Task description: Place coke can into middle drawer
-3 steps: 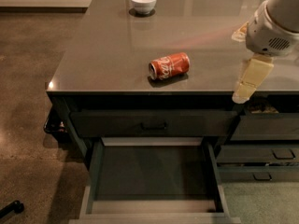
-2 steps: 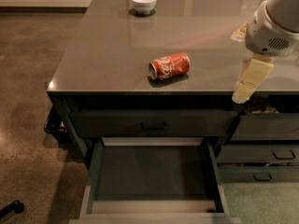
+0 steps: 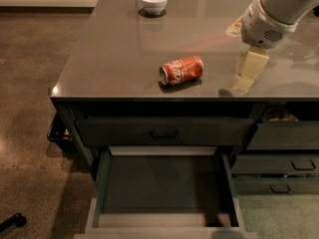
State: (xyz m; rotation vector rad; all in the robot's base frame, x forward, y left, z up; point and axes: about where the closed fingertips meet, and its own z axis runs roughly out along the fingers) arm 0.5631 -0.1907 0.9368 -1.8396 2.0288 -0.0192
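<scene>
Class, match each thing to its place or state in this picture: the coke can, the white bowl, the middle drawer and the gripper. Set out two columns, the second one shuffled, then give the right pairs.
1. coke can
2. white bowl
3. middle drawer
4. gripper

A. pulled open, floor bare
B. above the counter, beside the coke can
C. lying on its side on the counter
D. upright near the counter's far edge

Pairs: 1-C, 2-D, 3-A, 4-B
</scene>
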